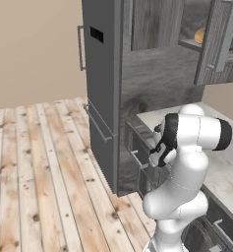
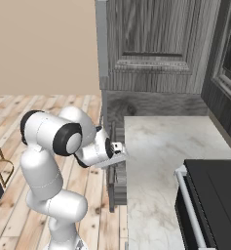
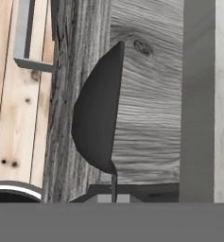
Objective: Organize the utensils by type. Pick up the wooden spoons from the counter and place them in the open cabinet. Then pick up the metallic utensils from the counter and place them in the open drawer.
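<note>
The white arm's gripper (image 2: 121, 148) hangs at the left edge of the light grey marbled stone counter (image 2: 161, 161), just above the open shallow dark grey wood-grain drawer (image 2: 116, 188), its fingers clenched together on the thin handle of a dark metallic utensil. In the hand view the fingers point at the drawer's grained inside (image 3: 146, 118). Up on the wall, the tall dark grey wood-grain cabinet (image 1: 216, 44) stands open, an orange-brown object (image 1: 200, 35) resting on its pale shelf.

End effector (image 2: 121, 150) closed over open drawer (image 2: 118, 180).
</note>
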You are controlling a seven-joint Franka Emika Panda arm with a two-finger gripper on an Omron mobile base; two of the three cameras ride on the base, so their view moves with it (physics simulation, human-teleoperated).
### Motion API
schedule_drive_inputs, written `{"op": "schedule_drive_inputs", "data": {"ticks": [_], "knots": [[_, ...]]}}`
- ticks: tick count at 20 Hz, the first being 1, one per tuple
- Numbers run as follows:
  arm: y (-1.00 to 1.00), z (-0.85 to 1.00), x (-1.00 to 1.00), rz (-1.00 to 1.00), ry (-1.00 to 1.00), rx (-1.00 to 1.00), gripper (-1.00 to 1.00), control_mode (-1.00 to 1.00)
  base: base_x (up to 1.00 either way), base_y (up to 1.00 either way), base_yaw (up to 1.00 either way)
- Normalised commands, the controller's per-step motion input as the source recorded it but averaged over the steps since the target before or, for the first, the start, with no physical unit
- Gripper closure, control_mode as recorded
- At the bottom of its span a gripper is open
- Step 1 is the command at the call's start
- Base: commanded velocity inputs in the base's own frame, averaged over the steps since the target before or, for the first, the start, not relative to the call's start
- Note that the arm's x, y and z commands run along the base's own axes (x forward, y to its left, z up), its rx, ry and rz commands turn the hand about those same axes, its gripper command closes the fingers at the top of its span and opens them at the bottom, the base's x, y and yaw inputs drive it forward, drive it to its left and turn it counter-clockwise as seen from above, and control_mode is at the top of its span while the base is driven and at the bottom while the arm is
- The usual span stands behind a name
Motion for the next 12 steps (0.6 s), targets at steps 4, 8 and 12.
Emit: {"op": "schedule_drive_inputs", "data": {"ticks": [4, 8, 12], "knots": [[-0.03, -0.19, -0.04, 0.00, 0.04, 0.00, 1.00, -1.00, 0.00, 0.00, 0.00], [0.09, -0.37, -0.32, 0.00, 0.14, 0.00, 1.00, -1.00, 0.00, 0.00, 0.00], [0.27, -0.44, -0.46, 0.00, 0.13, 0.00, 1.00, -1.00, 0.00, 0.00, 0.00]]}}
